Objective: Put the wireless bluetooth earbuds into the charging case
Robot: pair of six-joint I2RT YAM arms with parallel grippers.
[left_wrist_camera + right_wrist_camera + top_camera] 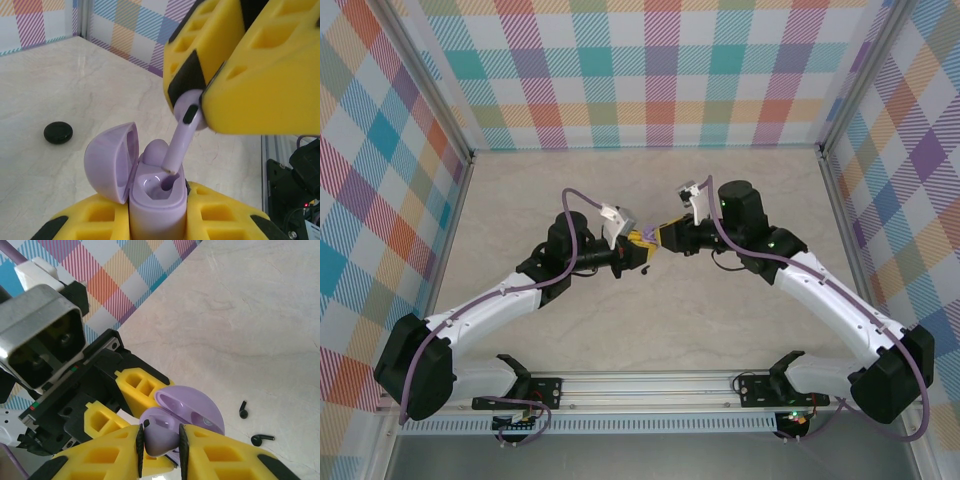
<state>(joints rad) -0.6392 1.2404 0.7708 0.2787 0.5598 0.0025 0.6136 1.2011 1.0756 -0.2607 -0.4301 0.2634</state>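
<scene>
**Lavender earbud poised at the mouth of its case**

Both arms meet above the middle of the table point(60, 80). The left gripper point(155, 222) is clamped on the lavender case point(152, 200), holding it upright with its lid point(107, 157) swung open to one side. The right gripper point(161, 440) pinches a lavender earbud point(177, 145) by its head, with the stem angled down. The stem tip sits right at the mouth of the empty socket, though I cannot tell whether it touches.

A second lavender earbud point(156, 149) is seated in the case just beside that socket, with only its rounded head showing.

Two black earbuds point(243, 410) lie loose on the table near each other, well apart from the grippers. A closed black case point(58, 132) rests on the marble-patterned surface, off to the side of the open lid.
</scene>
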